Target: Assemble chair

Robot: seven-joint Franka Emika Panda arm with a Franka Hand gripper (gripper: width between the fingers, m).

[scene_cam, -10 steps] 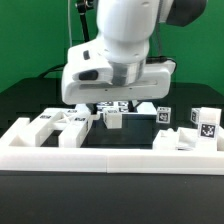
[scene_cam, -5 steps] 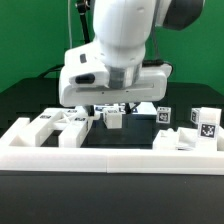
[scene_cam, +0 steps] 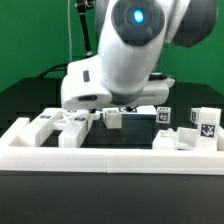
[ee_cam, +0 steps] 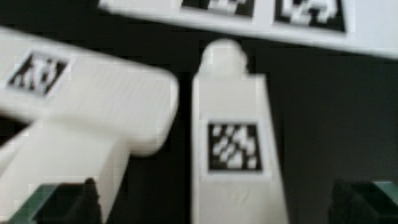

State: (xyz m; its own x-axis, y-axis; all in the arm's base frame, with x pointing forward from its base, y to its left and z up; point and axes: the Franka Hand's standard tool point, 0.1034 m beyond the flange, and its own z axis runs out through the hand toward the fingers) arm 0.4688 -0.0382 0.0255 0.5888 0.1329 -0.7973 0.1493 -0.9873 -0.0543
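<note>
text: none readable | signs: marker tags (ee_cam: 233, 146) on chair parts (ee_cam: 228, 92) | wrist view blurred, perhaps hiding print

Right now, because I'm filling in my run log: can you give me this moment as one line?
gripper: open, holding nothing | under gripper: long chair piece, lying flat | beside it: wide chair piece | assembly: not yet done

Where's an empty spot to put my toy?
Bare black table shows between the chair pieces at the exterior view's left and the tagged blocks at its right, behind the white wall. Another strip lies in front of the wall. Left of the small block under the arm it is crowded.
</note>
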